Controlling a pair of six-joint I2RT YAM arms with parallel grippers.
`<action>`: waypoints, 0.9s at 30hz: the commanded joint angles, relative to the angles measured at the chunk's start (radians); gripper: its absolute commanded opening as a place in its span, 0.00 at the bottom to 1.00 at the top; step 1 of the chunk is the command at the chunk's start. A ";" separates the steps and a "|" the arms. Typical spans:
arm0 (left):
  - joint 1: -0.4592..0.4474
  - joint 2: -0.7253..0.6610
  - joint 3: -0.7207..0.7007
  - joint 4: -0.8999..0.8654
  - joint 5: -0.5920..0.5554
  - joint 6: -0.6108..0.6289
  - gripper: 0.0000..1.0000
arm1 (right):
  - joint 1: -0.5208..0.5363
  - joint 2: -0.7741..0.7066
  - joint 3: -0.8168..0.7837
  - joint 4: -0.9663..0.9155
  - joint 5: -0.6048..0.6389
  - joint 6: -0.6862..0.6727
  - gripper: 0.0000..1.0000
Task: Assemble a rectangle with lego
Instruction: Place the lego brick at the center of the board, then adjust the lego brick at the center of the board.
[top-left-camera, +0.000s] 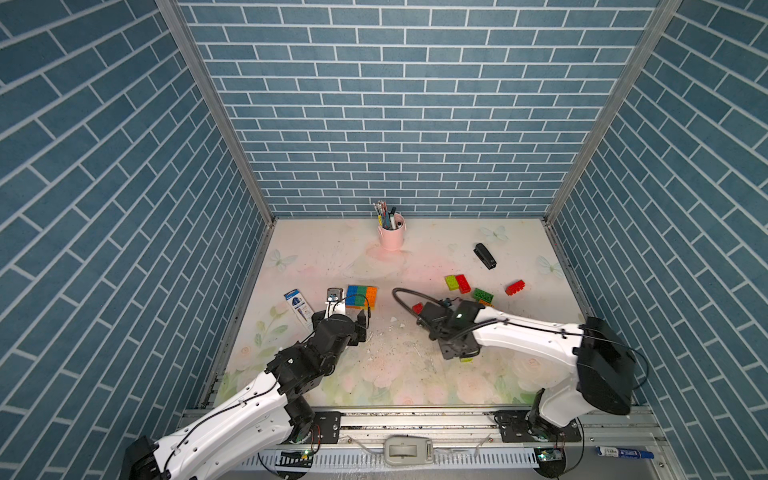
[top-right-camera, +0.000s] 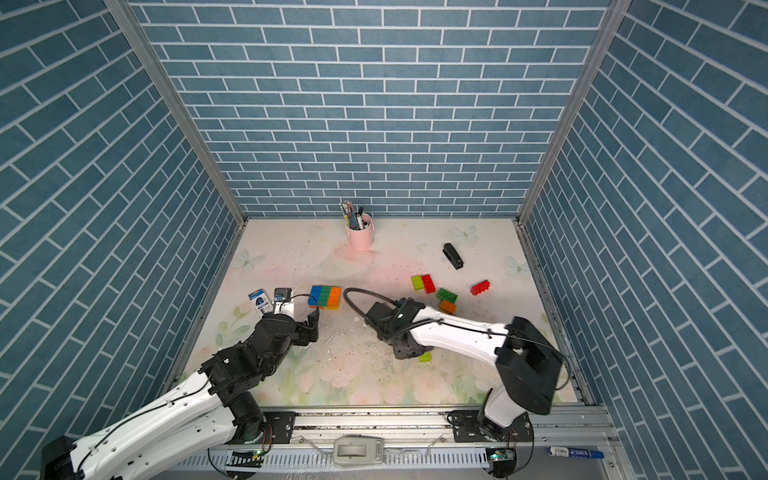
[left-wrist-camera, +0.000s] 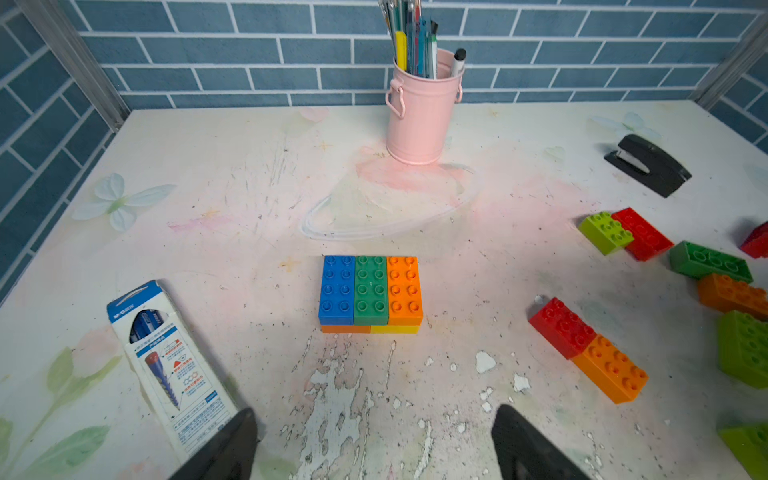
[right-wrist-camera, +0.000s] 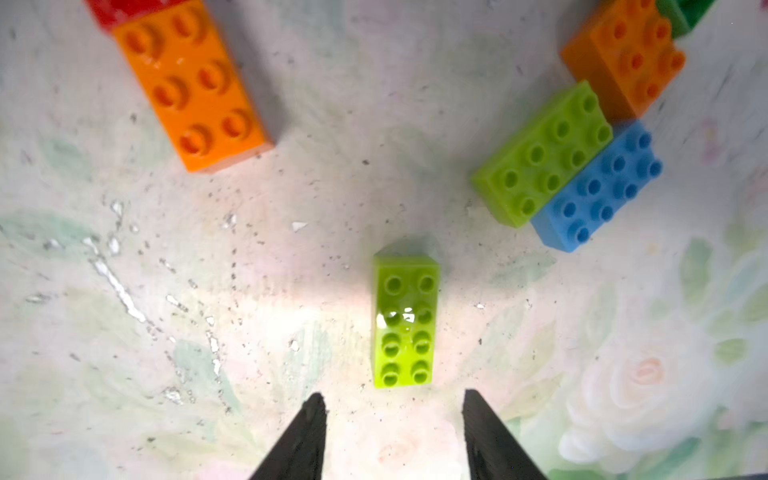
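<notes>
The right end effector (right-wrist-camera: 395, 432) hangs low over the worn, flower-printed counter (top-left-camera: 415, 374), its jaws spread partway with nothing between them. A lime-green eight-stud plastic brick (right-wrist-camera: 405, 320) lies flat and studs up just ahead of the tips, touching neither. In both top views only a corner of it shows from under the wrist. Beside it in the right wrist view lie a lime-and-blue pair (right-wrist-camera: 569, 170), set long side to long side, and a red-and-orange pair (left-wrist-camera: 586, 349) joined end to end. Left of centre sits the two-layer block of bricks (top-left-camera: 361, 296). Its top holds blue, green and orange bricks packed side by side into a neat rectangle, with an orange and a yellow brick under them. The left end effector (left-wrist-camera: 376, 440) points at this block from the near side with its jaws spread wide and empty, well short of touching it. Farther right lie a lime-and-red pair (top-left-camera: 457, 283), a dark green brick (top-left-camera: 483, 295) touching another orange one, and a lone red brick (top-left-camera: 515, 287) tipped on its side. A blue-and-white marker box (left-wrist-camera: 170, 365) lies near the left arm. A pink metal bucket (top-left-camera: 392, 237) of pens stands by the back wall, and a black stapler (top-left-camera: 485, 255) rests toward the far right.
</notes>
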 joint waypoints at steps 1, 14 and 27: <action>-0.016 0.075 0.016 0.049 0.091 0.024 0.92 | -0.087 -0.061 -0.114 0.158 -0.218 0.048 0.56; -0.131 0.253 0.008 0.182 0.132 0.029 0.99 | -0.196 -0.099 -0.324 0.529 -0.445 0.236 0.58; -0.110 0.176 -0.004 0.128 0.086 0.060 0.99 | -0.097 -0.074 -0.075 0.060 -0.314 -0.003 0.57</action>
